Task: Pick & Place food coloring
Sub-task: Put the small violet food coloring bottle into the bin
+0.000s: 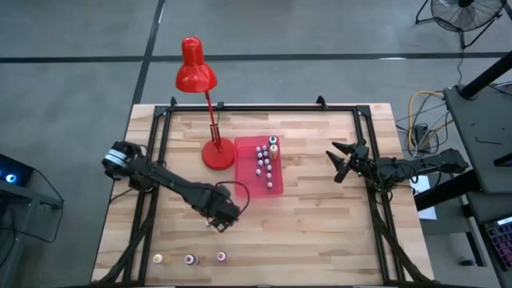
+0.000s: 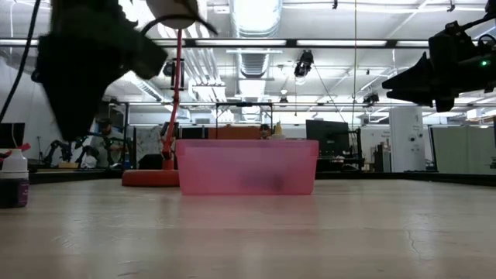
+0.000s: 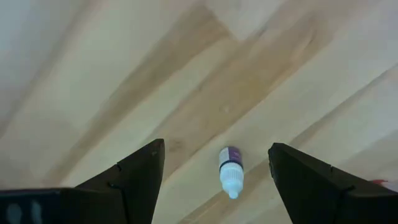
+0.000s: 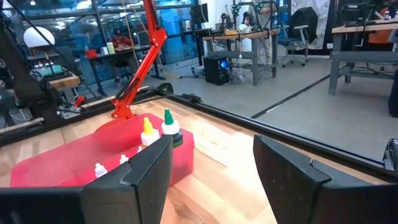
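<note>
Three tiny food coloring bottles (image 1: 190, 259) sit in a row on the wood by the table's near edge. Several more stand in the pink-red tray (image 1: 274, 189) at mid table. My left gripper (image 1: 219, 222) hangs open above the wood, a little far of that row, pointing down. In the left wrist view a white-capped, purple-labelled bottle (image 3: 230, 171) rests on the wood below, between the two spread fingers (image 3: 140, 180) and apart from them. My right gripper (image 1: 342, 162) waits open at the right, level, facing the tray (image 4: 74, 163).
A red desk lamp stands on its base (image 1: 216, 154) just left of the tray, its head (image 1: 194, 72) out past the far edge. A black frame (image 1: 264, 110) runs round the table. One bottle (image 2: 12, 178) shows at the low view's left.
</note>
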